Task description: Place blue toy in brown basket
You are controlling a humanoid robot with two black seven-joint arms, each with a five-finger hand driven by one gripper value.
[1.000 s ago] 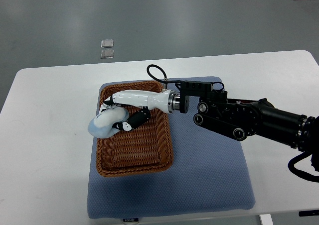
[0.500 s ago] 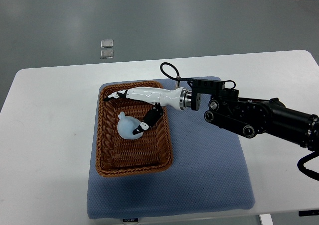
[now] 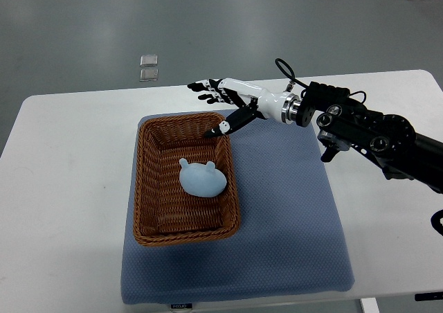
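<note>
Top view. The blue toy [image 3: 203, 179] lies inside the brown basket [image 3: 185, 181], on the woven floor toward the right wall and clear of the left and near walls; its two small ears point toward the far rim. The basket sits on the left part of a blue-grey mat [image 3: 277, 223], which rests on the white table [image 3: 66, 209]. The right hand [image 3: 223, 100] hangs above the basket's far right corner, its fingers spread apart and holding nothing; the thumb reaches down toward the far rim, while the other fingers extend left past the mat's far edge. Its arm [image 3: 367, 129] enters from the right edge, crossing above the table's far right part. The mat's right half is bare, as is the table to the left of the basket. Two small clear squares [image 3: 148, 67] lie on the grey floor beyond the table's far edge.
</note>
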